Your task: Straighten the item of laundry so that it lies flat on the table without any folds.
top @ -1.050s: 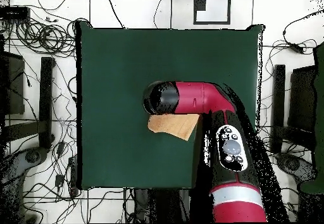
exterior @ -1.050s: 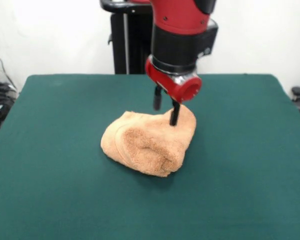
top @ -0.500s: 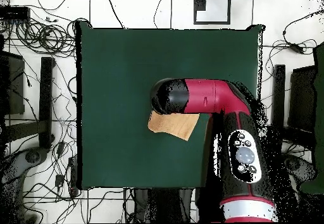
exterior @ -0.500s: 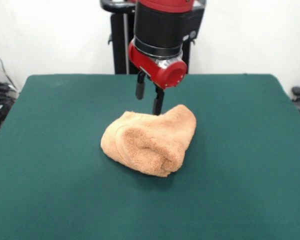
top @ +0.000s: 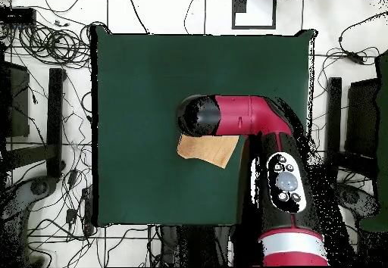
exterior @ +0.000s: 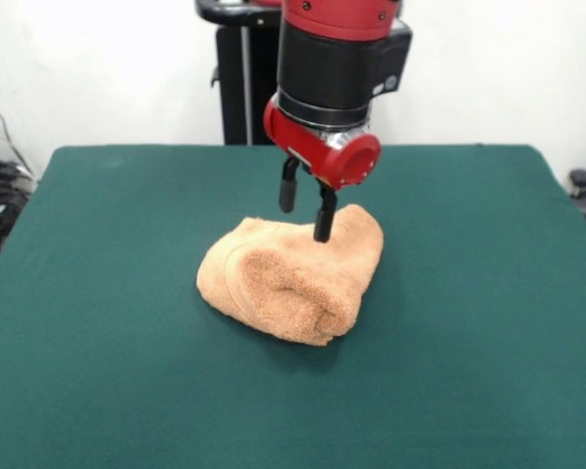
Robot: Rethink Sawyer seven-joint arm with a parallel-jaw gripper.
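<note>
The item of laundry [exterior: 283, 278], a peach terry towel, lies bunched in a rolled, folded heap near the middle of the green table [exterior: 98, 293]. My gripper [exterior: 306, 217] hangs over the towel's far edge, open, with nothing between its fingers. The right fingertip is just above or touching the cloth; the left one hangs clear behind it. In the overhead view the arm's black and red wrist covers the gripper and the upper part of the towel [top: 204, 150], which shows as a tan wedge on the table [top: 144, 76].
Tangled cables [top: 53, 45] lie on the floor around the table. Dark stands [top: 54, 113] flank its left side, and another [top: 335, 121] stands on its right side. A black-and-white marker [top: 253, 7] lies beyond the top edge.
The gripper rose and swung left off the towel's far right part, then came back right and lower over the towel's far edge. The towel has not moved.
</note>
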